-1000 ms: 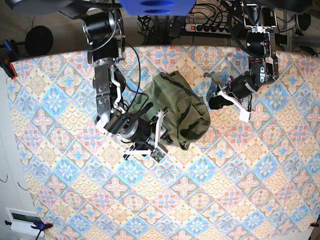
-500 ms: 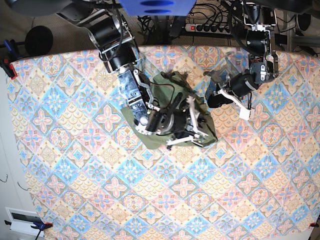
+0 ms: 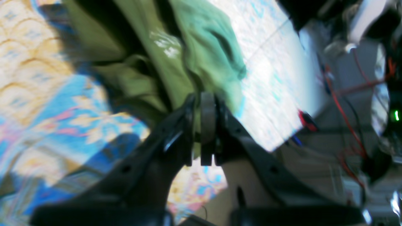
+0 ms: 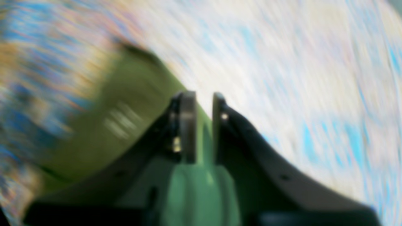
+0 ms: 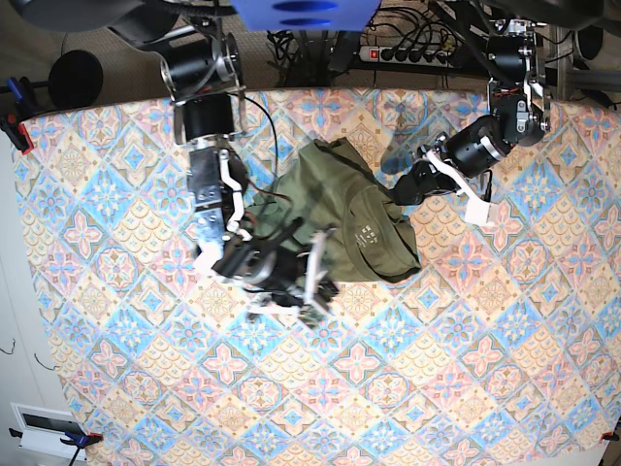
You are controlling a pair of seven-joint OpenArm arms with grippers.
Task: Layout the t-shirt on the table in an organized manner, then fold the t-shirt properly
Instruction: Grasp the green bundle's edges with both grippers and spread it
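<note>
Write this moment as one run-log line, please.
t-shirt: bunched on table | left tool: shut, empty | right tool: shut on t-shirt | fold: not started

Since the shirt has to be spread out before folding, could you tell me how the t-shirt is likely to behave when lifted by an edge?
The t-shirt lies bunched in soft folds on the table, so it will probably hang limp and drape rather than hold shape. Its creases suggest thin, light cloth. Pushed, it would likely wrinkle up instead of sliding flat.

Both arms reach inward, jaws closed
</note>
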